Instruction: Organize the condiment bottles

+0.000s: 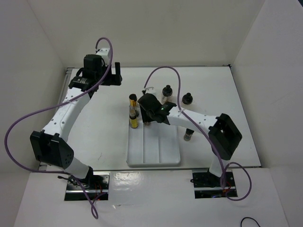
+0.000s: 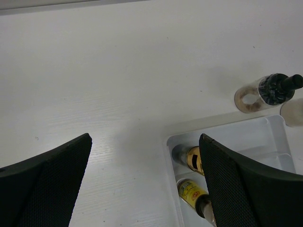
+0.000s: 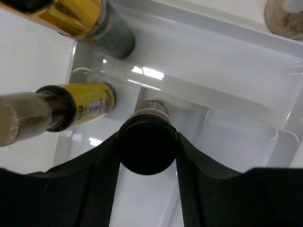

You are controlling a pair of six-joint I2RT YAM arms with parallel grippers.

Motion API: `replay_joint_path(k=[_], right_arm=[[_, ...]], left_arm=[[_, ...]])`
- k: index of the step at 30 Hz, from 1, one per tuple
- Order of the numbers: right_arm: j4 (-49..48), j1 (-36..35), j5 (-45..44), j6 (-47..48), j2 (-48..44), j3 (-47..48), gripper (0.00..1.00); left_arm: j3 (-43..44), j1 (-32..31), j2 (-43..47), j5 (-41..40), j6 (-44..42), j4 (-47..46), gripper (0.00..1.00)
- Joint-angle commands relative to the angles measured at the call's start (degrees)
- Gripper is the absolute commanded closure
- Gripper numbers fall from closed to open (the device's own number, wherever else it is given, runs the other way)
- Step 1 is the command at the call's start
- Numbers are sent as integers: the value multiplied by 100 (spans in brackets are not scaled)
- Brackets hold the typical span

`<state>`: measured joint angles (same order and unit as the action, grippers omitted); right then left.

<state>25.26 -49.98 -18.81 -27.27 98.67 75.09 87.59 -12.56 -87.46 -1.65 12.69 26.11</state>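
**A:** Held item, appearance?

**B:** A small dark-brown bottle (image 3: 150, 108) with a round black cap and a pale band under the cap. The right gripper (image 3: 147, 142) pinches it, 1 finger on each side of the cap.

**A:** Location?

**B:** It is upright at the far end of the middle compartment of the white tray (image 1: 156, 152). The tray lies at the middle of the table's (image 1: 94, 123) near edge. I cannot tell whether the bottle's base touches the tray floor.

**A:** Differences between views?

**B:** Only the right wrist view shows the grip; in the top view the arm covers most of the bottle.
- **Top view:** the 2 slim yellow bottles (image 1: 134, 113) stand at the far end of the left compartment. A capped bottle (image 1: 166, 93) stands just past the tray's far edge, with a squat bottle (image 1: 188, 98) to its right. A second dark-brown bottle (image 1: 189, 135) stands beside the tray's right wall.
- **Left wrist view:** the left gripper (image 2: 145, 139) has its fingers spread wide over the tabletop toward the far-left corner. A clear jar (image 2: 251, 97) with brownish residue stands just beyond the tray's far wall.

**A:** Anything hidden or unclear?

**B:** I cannot match that jar to a bottle in the top view. A pale shape at the right edge of the left wrist view is cut off and unidentified. The yellow labels are unreadable.
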Motion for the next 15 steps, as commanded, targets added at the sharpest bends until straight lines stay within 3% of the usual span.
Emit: replay_joint_path(k=[1,5,9,12,13,15], right_arm=[[-276,-118,-343,125,205,278,96],[-337,-118,-466,125,346,278,95],[-389,-118,-519,125,406,330,84],[-390,-118,-519,125,407,331,61],[-390,-118,-519,125,459,331,48],[-337,-118,-519,64,460,331,41]], left_arm=[[-76,78,265,-20,129,-176,0],[-128,183,317,-20,129,-176,0],[-181,183,317,94,129,-228,0],[-181,236,317,95,129,-229,0],[-181,236,317,95,129,-229,0],[-181,236,317,95,129,-229,0]])
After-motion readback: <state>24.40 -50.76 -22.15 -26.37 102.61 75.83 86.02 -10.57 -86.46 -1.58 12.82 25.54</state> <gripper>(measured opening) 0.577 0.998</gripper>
